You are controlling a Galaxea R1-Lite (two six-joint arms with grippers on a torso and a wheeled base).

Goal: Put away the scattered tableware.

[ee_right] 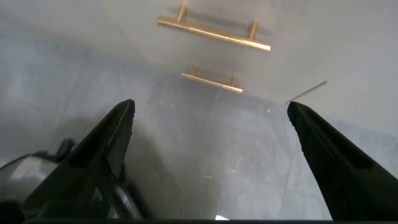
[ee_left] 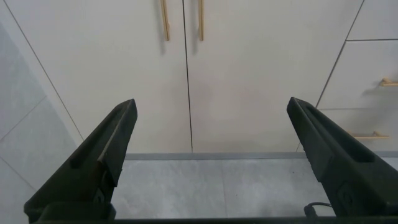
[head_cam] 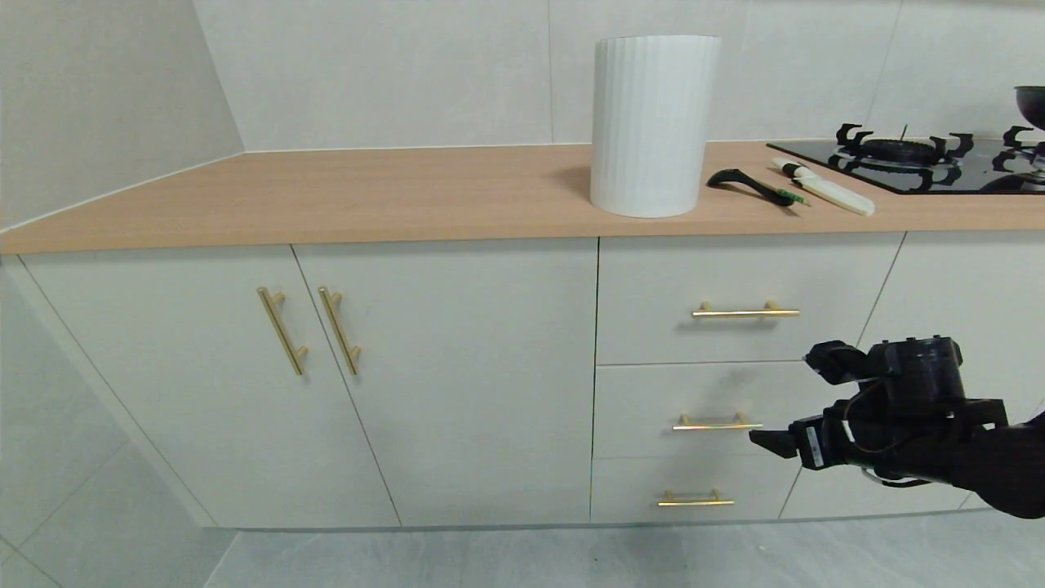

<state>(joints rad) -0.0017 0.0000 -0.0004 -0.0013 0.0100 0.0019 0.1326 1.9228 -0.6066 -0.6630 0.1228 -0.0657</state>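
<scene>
Kitchen: wood worktop [head_cam: 367, 192] along a tiled wall, pale cupboards underneath
Landmark: white ribbed container [head_cam: 653, 122], upright on the worktop, near its front edge
Tableware: black ladle [head_cam: 747, 184] lies flat on the worktop just right of the container; white-handled utensil [head_cam: 824, 188] lies just beyond the ladle, farther from the container, at much the same slant; cannot tell whether the two touch
Gas hob [head_cam: 906, 163]: set into the worktop well to the right of the container, behind the tableware
Drawers: three stacked below the container, each with a gold bar handle: top handle [head_cam: 744, 311], middle handle [head_cam: 717, 423], bottom handle [head_cam: 695, 500]
Cupboard doors: below and left of the container, with two slanting gold door handles [head_cam: 310, 331] side by side at their seam
Right gripper [head_cam: 804, 402]: low in front of the drawers, below and right of the container, about level with the middle handle and apart from it; fingers spread wide, nothing between them
Left gripper [ee_left: 211, 109]: faces the seam of the cupboard doors, below and left of the container, over the grey floor [ee_left: 205, 186]; fingers spread wide, holding nothing
</scene>
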